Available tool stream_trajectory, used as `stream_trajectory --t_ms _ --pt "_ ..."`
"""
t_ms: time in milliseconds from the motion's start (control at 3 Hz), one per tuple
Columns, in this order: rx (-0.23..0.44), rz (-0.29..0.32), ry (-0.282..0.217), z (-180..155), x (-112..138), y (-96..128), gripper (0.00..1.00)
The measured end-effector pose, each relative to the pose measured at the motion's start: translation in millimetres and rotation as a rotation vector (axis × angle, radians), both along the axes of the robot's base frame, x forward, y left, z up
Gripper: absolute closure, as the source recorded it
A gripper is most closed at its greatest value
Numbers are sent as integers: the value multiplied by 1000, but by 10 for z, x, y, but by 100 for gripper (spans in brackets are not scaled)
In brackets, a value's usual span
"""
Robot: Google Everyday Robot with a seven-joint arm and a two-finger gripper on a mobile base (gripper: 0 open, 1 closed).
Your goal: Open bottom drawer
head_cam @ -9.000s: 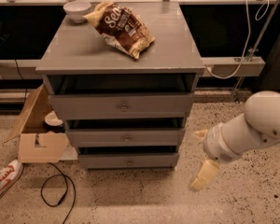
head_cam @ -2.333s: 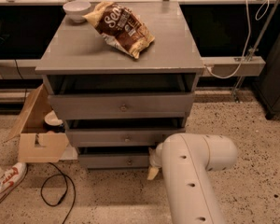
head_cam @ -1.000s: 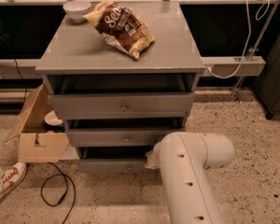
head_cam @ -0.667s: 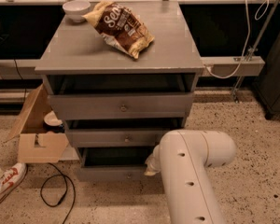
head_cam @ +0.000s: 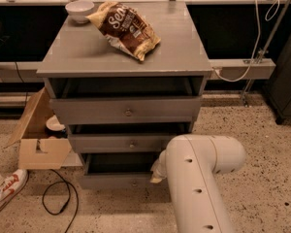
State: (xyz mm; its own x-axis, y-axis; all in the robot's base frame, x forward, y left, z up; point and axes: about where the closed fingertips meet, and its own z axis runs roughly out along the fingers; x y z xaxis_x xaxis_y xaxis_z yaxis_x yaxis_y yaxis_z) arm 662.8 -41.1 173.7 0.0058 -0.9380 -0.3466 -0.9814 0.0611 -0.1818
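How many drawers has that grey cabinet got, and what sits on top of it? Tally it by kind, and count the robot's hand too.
Drawers: 3 (top drawer, middle drawer, bottom drawer)
Bowl: 1
Chip bag: 1
Robot gripper: 1, at the bottom drawer's right end
Total: 6

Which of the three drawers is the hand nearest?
The bottom drawer, the lowest front with the deep dark opening above it. The hand sits at its right end, below the middle drawer and top drawer.
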Motion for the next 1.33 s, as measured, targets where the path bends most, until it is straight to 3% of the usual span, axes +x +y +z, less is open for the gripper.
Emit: stream_trajectory --t_ms 333,1000,1333 --pt "0 0 0 0 0 0 54" --pt "0 0 0 -1 -1 0 7" --pt "-37 12 31 -68 -101 7 0"
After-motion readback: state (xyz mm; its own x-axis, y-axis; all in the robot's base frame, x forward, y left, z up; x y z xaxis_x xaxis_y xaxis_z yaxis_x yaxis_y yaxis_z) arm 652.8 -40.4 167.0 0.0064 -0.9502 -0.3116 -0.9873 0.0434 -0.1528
